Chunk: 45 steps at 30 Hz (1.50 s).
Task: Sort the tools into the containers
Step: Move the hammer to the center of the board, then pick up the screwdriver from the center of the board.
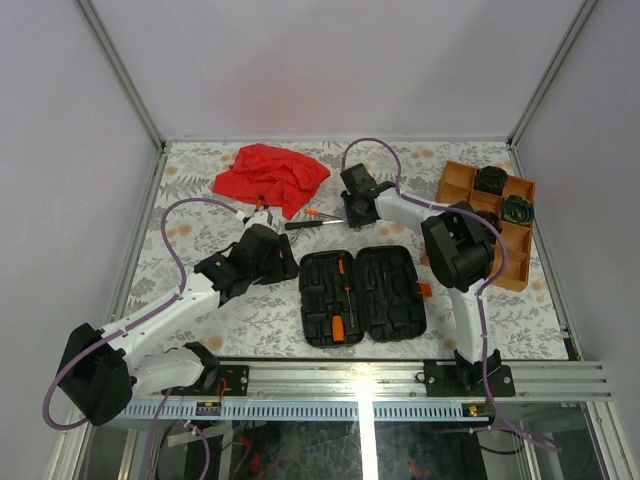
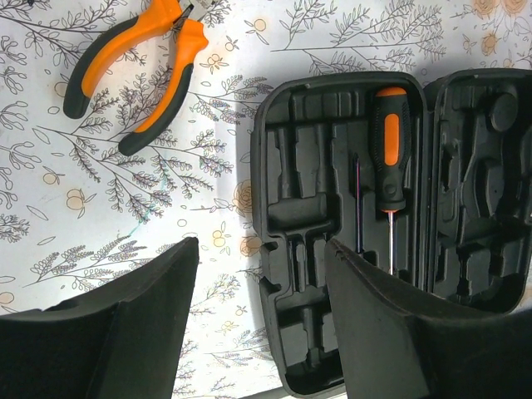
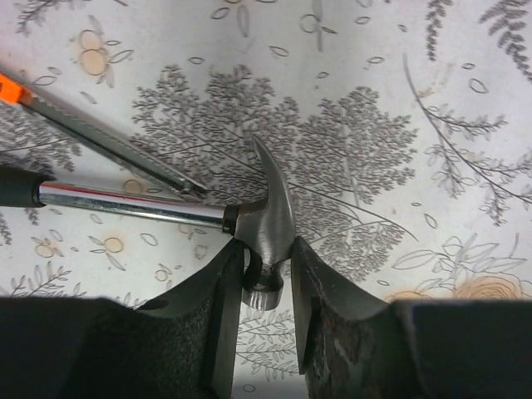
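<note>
Fingers (image 3: 220, 316) of the right gripper (image 3: 270, 278) are closed on the head of the one hammer (image 3: 270, 216), toward the tabletop's (image 1: 200, 200) far edge; the left gripper (image 2: 262, 245) is held part open. Floral tabletop, plain pale walls (image 1: 300, 60). Counted: one open black case (image 1: 395, 290) at the near edge; one orange tray (image 1: 455, 185), far right corner, holding three coils (image 1: 491, 180); one red cloth (image 1: 270, 175); one pliers (image 2: 137, 71); one loose screwdriver (image 1: 318, 214).

Bright, even overhead light; soft shadows; sharp focus; glare on the hammer (image 3: 141, 205).
</note>
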Tool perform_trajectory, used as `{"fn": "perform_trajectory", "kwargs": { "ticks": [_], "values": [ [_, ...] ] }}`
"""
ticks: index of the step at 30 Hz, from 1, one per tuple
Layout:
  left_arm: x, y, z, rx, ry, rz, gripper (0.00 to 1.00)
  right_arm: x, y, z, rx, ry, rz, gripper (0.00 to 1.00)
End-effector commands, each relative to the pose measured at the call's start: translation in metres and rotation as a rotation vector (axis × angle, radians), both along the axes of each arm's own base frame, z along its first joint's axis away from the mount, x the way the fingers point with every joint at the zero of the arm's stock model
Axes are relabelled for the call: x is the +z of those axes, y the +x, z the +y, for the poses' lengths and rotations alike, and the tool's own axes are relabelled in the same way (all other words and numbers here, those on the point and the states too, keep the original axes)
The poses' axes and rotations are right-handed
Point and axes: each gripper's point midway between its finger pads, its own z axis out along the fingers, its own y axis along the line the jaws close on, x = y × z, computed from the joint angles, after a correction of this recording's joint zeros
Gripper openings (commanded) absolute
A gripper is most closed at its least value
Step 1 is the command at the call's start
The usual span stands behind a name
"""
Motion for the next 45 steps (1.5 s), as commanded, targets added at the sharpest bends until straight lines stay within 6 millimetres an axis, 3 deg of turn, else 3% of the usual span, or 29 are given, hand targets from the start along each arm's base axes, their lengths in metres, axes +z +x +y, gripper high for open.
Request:
{"fn": "perform_trajectory", "kwargs": {
  "ticks": [1, 10, 15, 20, 26, 31, 38, 41, 45],
  "values": [
    [0.002, 0.008, 0.003, 0.042, -0.007, -0.023, 0.61, 0.010, 0.005, -0.038, -0.098, -0.055, -0.021, 0.29],
    [-0.004, 0.011, 0.013, 0.084, 0.005, 0.001, 0.61, 0.010, -0.005, -0.092, -0.177, -0.079, -0.015, 0.27],
    [-0.004, 0.016, 0.021, 0.122, 0.001, 0.007, 0.62, 0.020, -0.008, -0.103, -0.163, -0.054, -0.039, 0.31],
    [0.002, 0.027, 0.028, 0.160, -0.003, 0.003, 0.63, 0.048, -0.006, -0.095, -0.117, -0.001, -0.090, 0.53],
    [0.018, 0.049, 0.038, 0.188, 0.018, -0.007, 0.66, 0.094, -0.013, -0.100, -0.146, 0.042, -0.182, 0.64],
    [0.017, 0.070, 0.055, 0.240, 0.056, 0.031, 0.66, 0.117, -0.043, -0.095, -0.137, 0.160, -0.211, 0.66],
    [0.003, 0.103, 0.067, 0.263, 0.073, 0.083, 0.64, 0.109, -0.100, -0.092, -0.116, 0.294, -0.169, 0.65],
    [-0.007, 0.119, 0.075, 0.270, 0.117, 0.099, 0.61, 0.103, -0.127, -0.078, -0.072, 0.402, -0.124, 0.64],
    [-0.022, 0.135, 0.080, 0.270, 0.175, 0.138, 0.54, 0.106, -0.146, -0.064, -0.022, 0.516, -0.100, 0.62]
  ]
}}
